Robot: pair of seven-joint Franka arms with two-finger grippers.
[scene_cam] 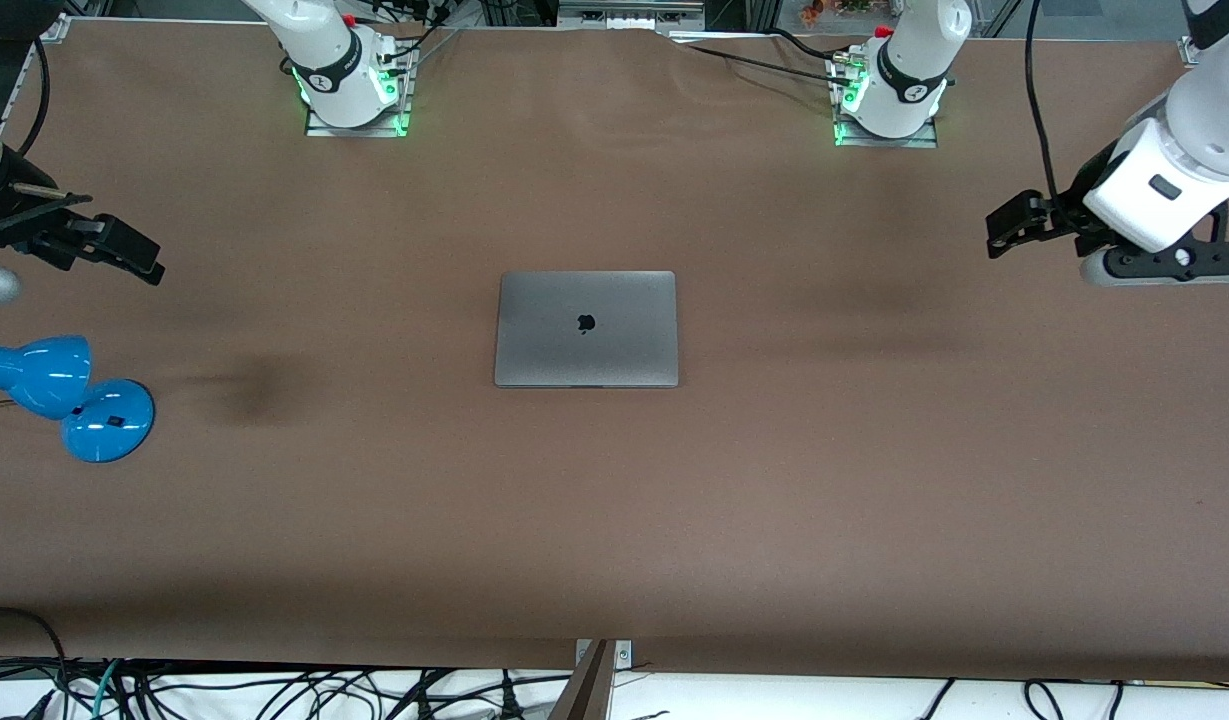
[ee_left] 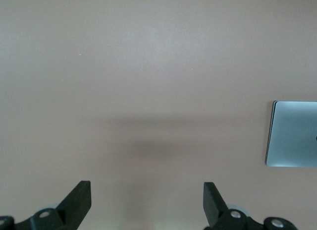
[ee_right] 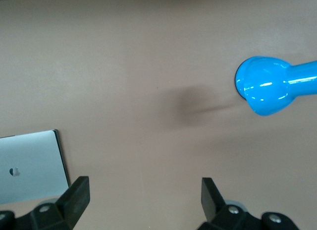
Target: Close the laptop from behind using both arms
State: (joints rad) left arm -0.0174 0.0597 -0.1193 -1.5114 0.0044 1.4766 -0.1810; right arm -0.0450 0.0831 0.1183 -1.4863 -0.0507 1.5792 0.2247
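The laptop (scene_cam: 586,328) lies shut and flat in the middle of the brown table, its grey lid with the dark apple logo facing up. A corner of it shows in the left wrist view (ee_left: 294,133) and in the right wrist view (ee_right: 32,165). My left gripper (scene_cam: 1009,225) hangs open over the left arm's end of the table, well away from the laptop, with only bare cloth between its fingers (ee_left: 79,200). My right gripper (scene_cam: 124,255) hangs open over the right arm's end, also holding nothing (ee_right: 145,198).
A bright blue desk lamp (scene_cam: 64,390) (ee_right: 267,88) stands at the right arm's end of the table, just nearer the front camera than my right gripper. The two arm bases (scene_cam: 344,70) (scene_cam: 894,80) stand along the table's back edge. Cables hang below the front edge.
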